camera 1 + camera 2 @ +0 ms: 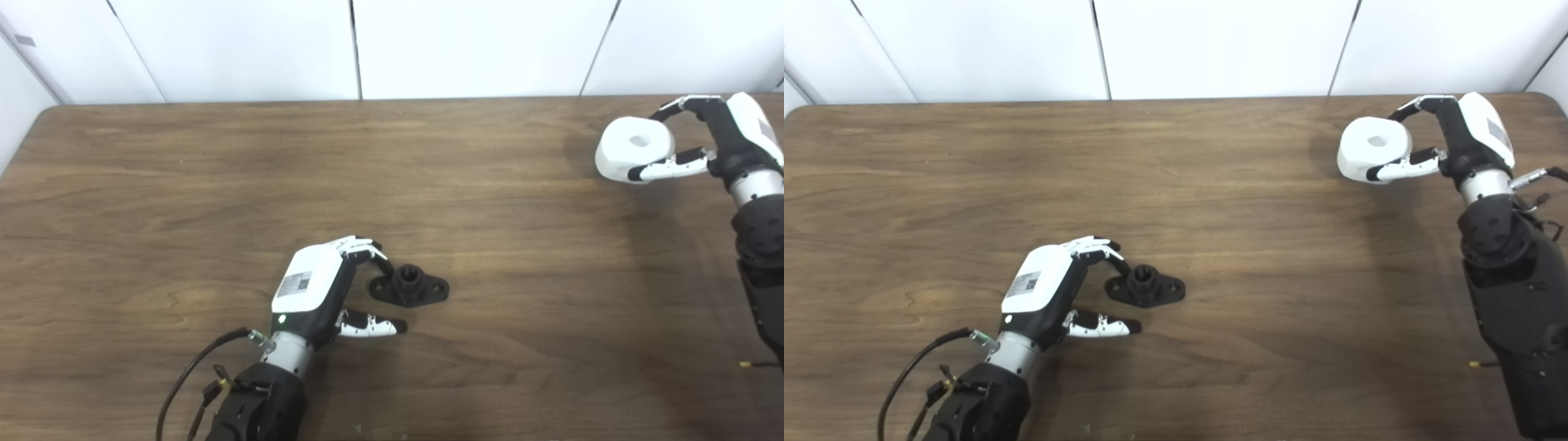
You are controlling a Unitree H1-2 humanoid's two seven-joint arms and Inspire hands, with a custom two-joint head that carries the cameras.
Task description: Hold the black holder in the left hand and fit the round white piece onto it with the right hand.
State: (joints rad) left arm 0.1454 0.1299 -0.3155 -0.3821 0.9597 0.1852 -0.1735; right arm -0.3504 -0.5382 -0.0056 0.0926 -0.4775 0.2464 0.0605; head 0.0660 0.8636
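Lower centre of frame: left hand [312,291] sat low on the wooden table [184,184], fingers spread and holding nothing, curled fingertips [361,246] at the near-left end of the black holder [409,286], thumb [370,324] stretched out just below it and apart from it. Couldn't tell if the fingertips actually touched the flange. Holder lay flat on the table, oval base with a short splined hub pointing up, not lifted. Upper right of frame: right hand [704,141] was closed around the round white piece [634,149], fingers over the far side, thumb across the near side, centre hole facing up; it looked raised off the table, well apart from the holder. My read: the step in hand was the left grasp. Pinch the base flange by its end, keep fingers off the hub so the bore can seat, lift level, hub up. Only then bring the white piece over and line up hole to hub before pressing.
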